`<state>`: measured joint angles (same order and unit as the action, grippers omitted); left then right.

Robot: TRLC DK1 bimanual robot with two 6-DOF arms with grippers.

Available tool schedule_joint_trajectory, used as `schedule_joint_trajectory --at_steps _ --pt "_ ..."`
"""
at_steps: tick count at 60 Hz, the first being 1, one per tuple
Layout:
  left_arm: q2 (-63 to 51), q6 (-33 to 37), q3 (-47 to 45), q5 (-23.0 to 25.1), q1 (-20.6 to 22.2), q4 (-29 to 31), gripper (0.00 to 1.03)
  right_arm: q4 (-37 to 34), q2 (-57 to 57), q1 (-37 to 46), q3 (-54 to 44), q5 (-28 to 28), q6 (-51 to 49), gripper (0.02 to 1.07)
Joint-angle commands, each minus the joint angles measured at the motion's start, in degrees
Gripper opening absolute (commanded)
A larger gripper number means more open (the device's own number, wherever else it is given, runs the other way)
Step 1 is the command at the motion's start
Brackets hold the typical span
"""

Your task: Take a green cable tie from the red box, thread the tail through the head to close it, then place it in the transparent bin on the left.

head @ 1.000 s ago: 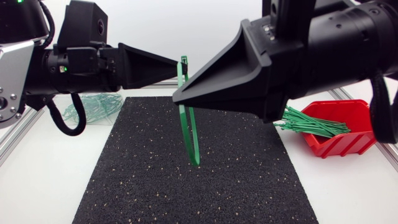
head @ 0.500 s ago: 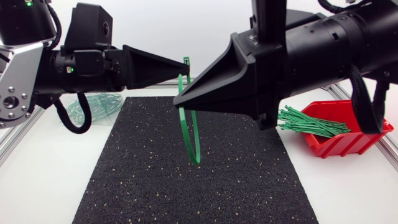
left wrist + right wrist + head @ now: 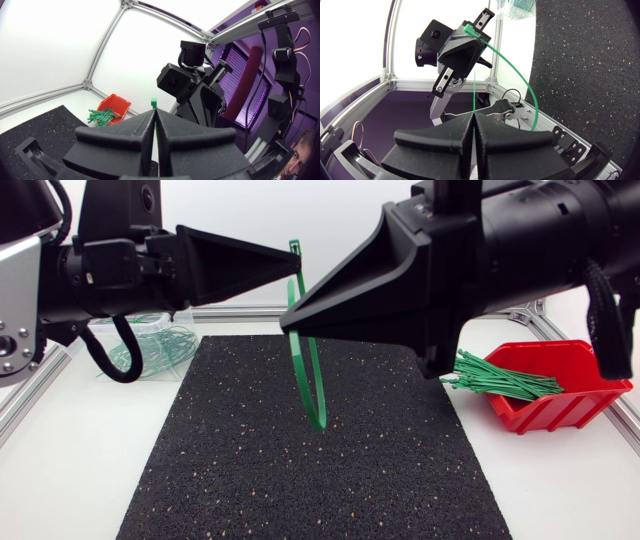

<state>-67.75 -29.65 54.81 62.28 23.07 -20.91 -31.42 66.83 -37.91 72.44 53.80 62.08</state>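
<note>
Above the black mat, a green cable tie (image 3: 318, 418) hangs bent into a long loop. My left gripper (image 3: 293, 268) is shut on its head end, and the small green head (image 3: 154, 103) pokes up just past the fingertips. My right gripper (image 3: 285, 322) faces it, tip to tip and slightly lower, shut on the thin tail (image 3: 475, 92) that rises from between its fingers. In the right wrist view the strap (image 3: 532, 100) arcs from the left gripper (image 3: 465, 47) back beside my fingers. The red box (image 3: 560, 395) holds several green ties (image 3: 500, 378).
The transparent bin (image 3: 150, 345), with closed green ties inside, sits at the back left beside the black mat (image 3: 300, 480). The red box stands off the mat's right edge. An aluminium frame rail (image 3: 20, 405) runs along the table's left side.
The left gripper has risen a little with the tie, so the bottom of the loop now hangs higher above the mat. The grips are unchanged.
</note>
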Motion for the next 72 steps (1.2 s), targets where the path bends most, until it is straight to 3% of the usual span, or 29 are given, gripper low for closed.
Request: schedule_joint_trajectory --at_steps 1,72 --pt "1.12 -1.38 -1.72 -0.23 0.66 -1.15 0.04 0.75 0.06 0.91 1.65 0.34 3.92 0.07" --pt "0.51 -1.64 -4.27 -1.99 1.28 -3.88 0.04 6.37 1.99 3.19 2.0 2.01 14.73 0.07"
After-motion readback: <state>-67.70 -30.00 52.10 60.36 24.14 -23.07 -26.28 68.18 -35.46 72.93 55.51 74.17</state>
